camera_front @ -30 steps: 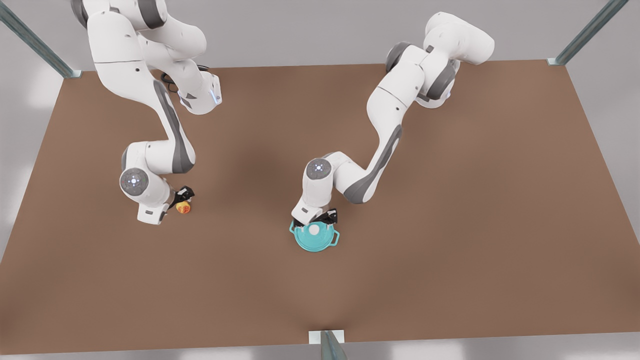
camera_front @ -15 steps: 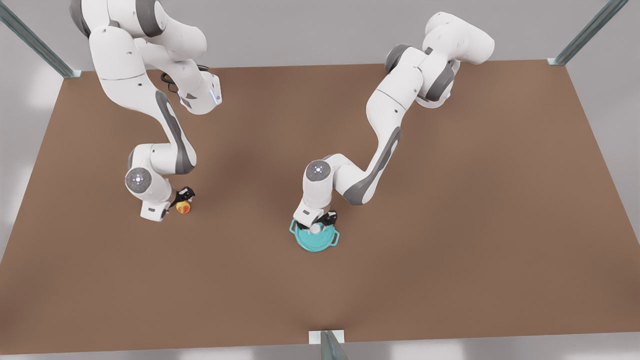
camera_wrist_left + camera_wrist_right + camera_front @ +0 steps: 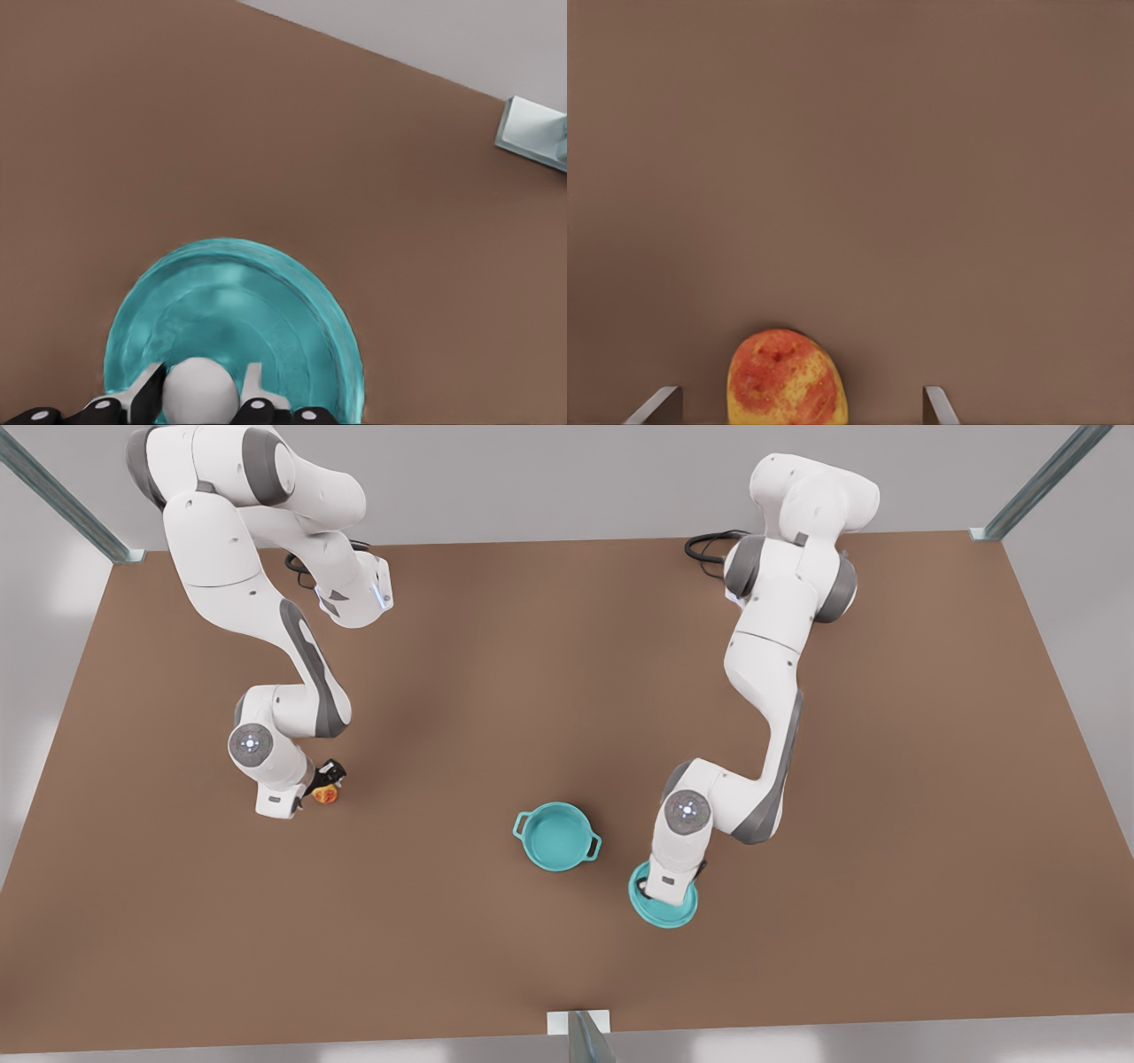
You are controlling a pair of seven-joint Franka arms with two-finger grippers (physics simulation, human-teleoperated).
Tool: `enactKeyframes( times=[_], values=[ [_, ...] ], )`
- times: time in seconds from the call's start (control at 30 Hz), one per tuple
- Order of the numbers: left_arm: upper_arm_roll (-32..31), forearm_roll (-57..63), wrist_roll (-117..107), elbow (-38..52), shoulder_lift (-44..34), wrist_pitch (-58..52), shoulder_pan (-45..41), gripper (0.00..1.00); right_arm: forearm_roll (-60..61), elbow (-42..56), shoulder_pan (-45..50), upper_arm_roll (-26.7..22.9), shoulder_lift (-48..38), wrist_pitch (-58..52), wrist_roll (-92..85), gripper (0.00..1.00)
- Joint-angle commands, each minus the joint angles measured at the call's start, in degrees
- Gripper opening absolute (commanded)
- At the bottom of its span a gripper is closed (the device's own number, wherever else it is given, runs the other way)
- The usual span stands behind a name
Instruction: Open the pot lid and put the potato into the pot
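Lid off: pot (image 3: 557, 835) stands open and empty. Left gripper (image 3: 202, 400), fingers closed on the white knob, holds the pot lid (image 3: 663, 902) low beside the pot. Potato (image 3: 324, 794) not yet lifted, well apart from the pot; it sits between the spread fingers of the right gripper (image 3: 799, 405). Left to do: grasp, carry, drop in.

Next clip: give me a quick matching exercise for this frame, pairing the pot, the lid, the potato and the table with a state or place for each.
Things:
1. pot
2. pot lid
3. potato
4. table

States:
A. between the right tool's open fingers, on the table
B. held by its white knob in the left tool
C. brown, under everything
D. uncovered, nothing inside

Pairs: 1-D, 2-B, 3-A, 4-C
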Motion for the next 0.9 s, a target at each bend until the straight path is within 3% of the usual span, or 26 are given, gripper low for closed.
enactKeyframes(
  times=[0.0, 0.13, 0.17, 0.2, 0.23, 0.27, 0.3, 0.37, 0.43, 0.57, 0.73, 0.87],
  values=[
    [0.0, -0.1, 17.1, 0.0, 0.7, 1.7, 0.2, 1.0, 0.3, -0.3, 0.0, 0.2, 0.0, 1.1, -6.8, 1.0],
    [-0.2, -0.3, 21.7, 0.1, -0.9, -2.0, 1.8, 1.0, 0.3, -0.9, 0.0, 0.8, 0.0, 1.1, -6.8, 1.0],
    [-3.4, -3.1, 32.3, 0.1, -7.3, -17.3, 7.2, 1.0, 0.3, -0.9, -0.1, 0.8, 0.1, 1.2, -6.8, 1.0],
    [-4.6, -14.5, 48.5, 0.1, -16.2, -41.6, 16.8, 1.0, 0.3, -0.9, -0.1, 0.8, 0.1, 1.1, -6.9, 1.0],
    [-4.3, -13.3, 48.8, -6.2, -30.0, -52.0, 20.0, 1.0, 0.3, -1.0, -0.2, 0.9, 0.1, 1.1, -7.1, 1.0],
    [-4.0, -12.6, 48.7, -25.7, -47.5, -39.1, 21.7, 1.0, 0.3, -1.3, -1.0, 0.9, 0.0, 1.1, -7.7, 1.0],
    [-3.9, -12.5, 48.9, -26.9, -48.2, -38.1, 22.7, 1.0, 0.3, -1.4, -1.0, 0.9, 0.0, 1.2, -7.9, 1.0],
    [-3.1, -12.3, 49.5, -38.4, -53.8, -26.2, 27.1, 1.0, 0.3, -1.5, -1.4, 0.8, 0.1, 1.2, -8.0, 1.0],
    [-3.3, -12.4, 49.5, -33.0, -49.7, -26.5, 27.2, 1.0, 0.3, -1.5, -1.4, 0.9, 0.5, 1.2, -8.1, 1.0],
    [-3.8, -12.2, 54.1, -31.9, -48.7, -27.8, 27.2, 1.0, 0.3, -1.5, -1.7, 0.9, 0.9, 1.2, -8.1, 1.0],
    [-3.7, -10.2, 54.3, -32.0, -48.2, -27.2, 28.0, 1.0, 0.3, -1.5, -1.7, 0.9, 0.9, 1.2, -8.1, 0.84],
    [-3.8, -10.2, 54.4, -31.9, -47.3, -25.9, 27.8, 1.0, 0.3, -1.5, -1.7, 1.0, 0.9, 1.3, -8.1, 0.82]
  ],
)
